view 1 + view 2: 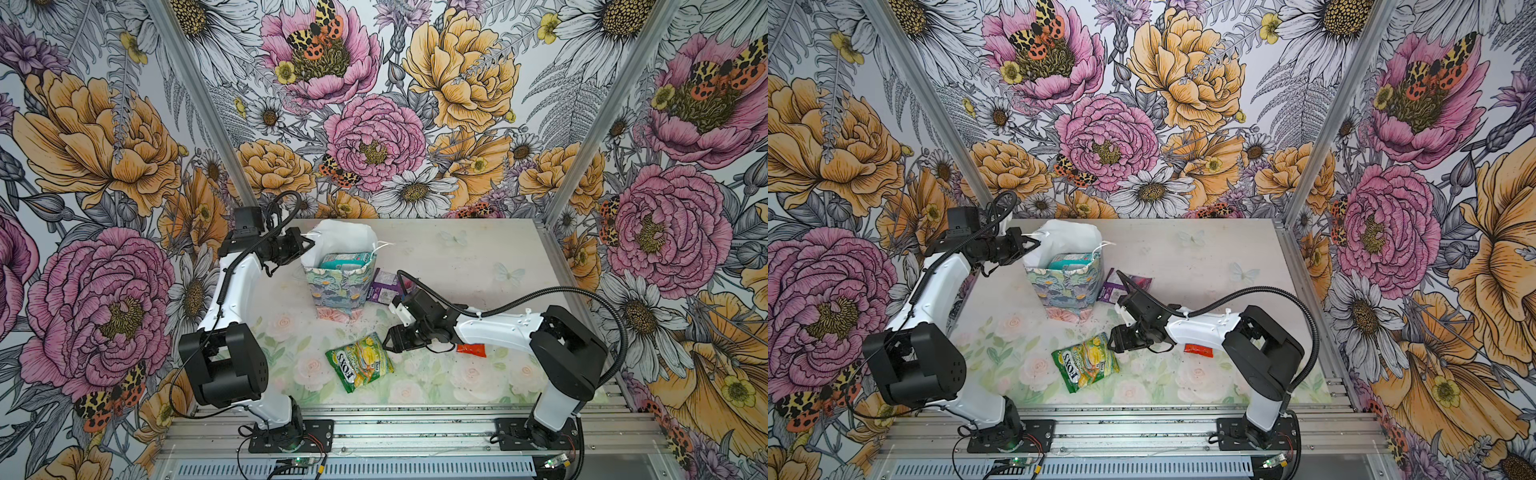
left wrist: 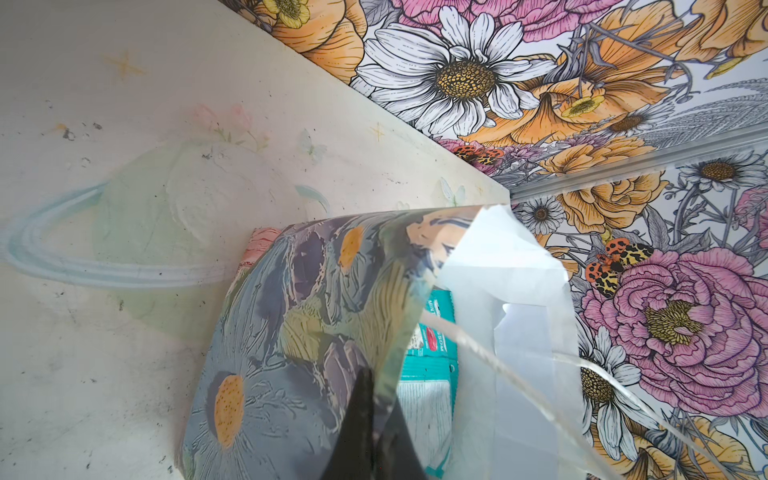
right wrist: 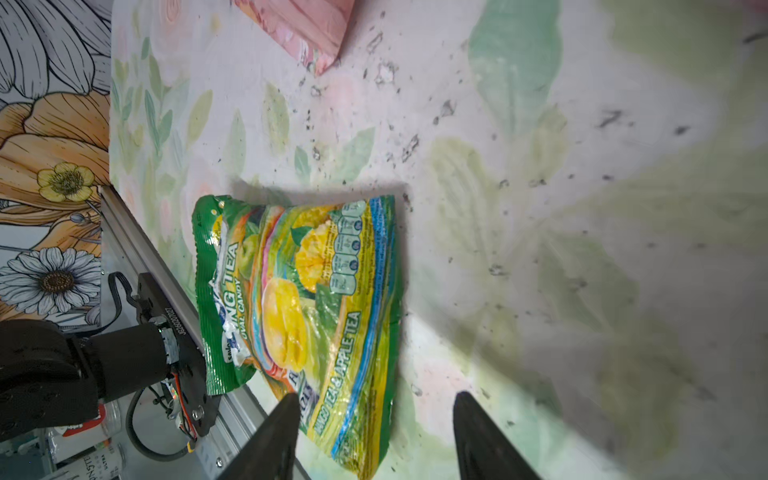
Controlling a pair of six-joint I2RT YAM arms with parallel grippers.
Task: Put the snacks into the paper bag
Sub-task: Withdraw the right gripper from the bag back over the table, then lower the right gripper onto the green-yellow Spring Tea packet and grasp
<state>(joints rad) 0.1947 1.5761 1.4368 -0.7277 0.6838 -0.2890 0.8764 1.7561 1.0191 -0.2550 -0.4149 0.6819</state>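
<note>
Left hand (image 1: 309,244) is pinching the paper bag (image 1: 332,293) rim, right hand (image 1: 387,340) is hovering spread over the green packet (image 1: 359,364) edge on the surface (image 1: 457,266).

White-shelled arms (image 1: 237,286), black joint housings (image 1: 224,365), ribbed black cable hoses (image 1: 573,289), jaws seemingly black.

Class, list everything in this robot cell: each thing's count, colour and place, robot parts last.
paper bag: one, pastel flower print, upright, back middle.
teal packet: one, teal, inside the bag.
purple packet: one, purple, right of the bag.
green packet: one, green-yellow, flat, front middle.
red sachet: one, red, front right.
table: one, pale floral.
left gripper: one, black, shut on the bag's rim.
right gripper: one, black, open over the green packet's edge.
</note>
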